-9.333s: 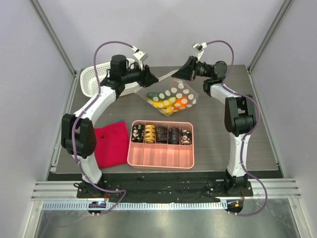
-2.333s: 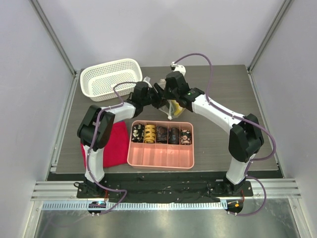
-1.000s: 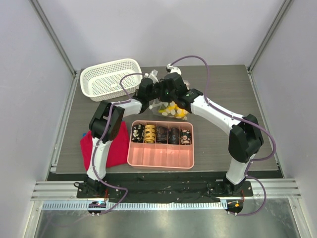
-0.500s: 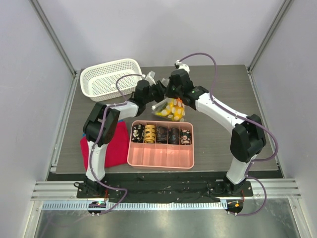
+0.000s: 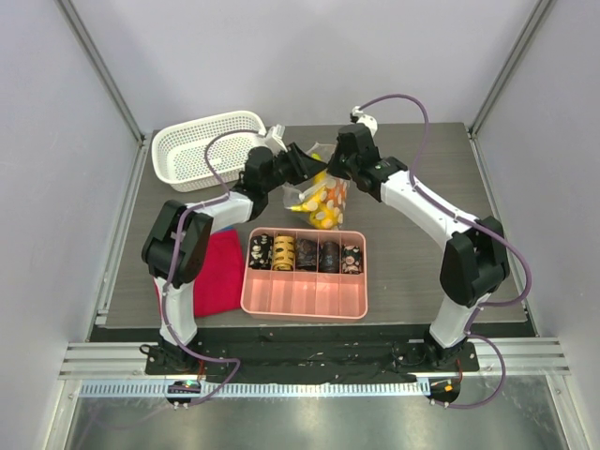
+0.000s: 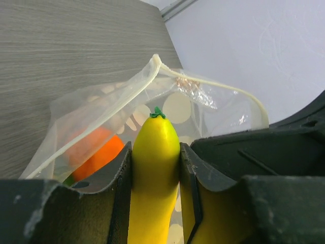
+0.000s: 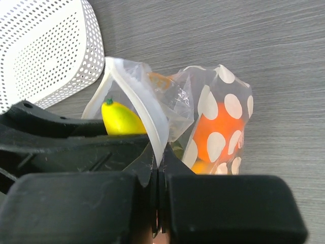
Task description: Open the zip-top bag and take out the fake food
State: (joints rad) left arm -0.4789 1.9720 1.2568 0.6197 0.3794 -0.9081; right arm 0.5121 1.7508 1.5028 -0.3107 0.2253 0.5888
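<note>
The zip-top bag (image 5: 326, 199) hangs open-mouthed above the table behind the pink tray. My right gripper (image 5: 337, 170) is shut on the bag's rim strip (image 7: 152, 129) and holds it up. My left gripper (image 5: 306, 170) is at the bag's mouth and is shut on the yellow banana (image 6: 155, 162), its green tip pointing into the bag (image 6: 208, 104). The banana also shows in the right wrist view (image 7: 121, 120). An orange piece (image 6: 94, 152) lies inside the bag beside the banana. Yellow pieces fill the bag's hanging lower part (image 7: 226, 101).
The white lattice basket (image 5: 202, 148) stands at the back left, close to the left arm; its wall shows in the right wrist view (image 7: 45, 51). The pink tray (image 5: 305, 286) with dark cylinders sits in front of the bag. A red cloth (image 5: 223, 272) lies left of the tray.
Both grippers have shifted down with the bag, which hangs more upright. The right gripper has lowered the rim; the left gripper now sits at the bag's mouth.
</note>
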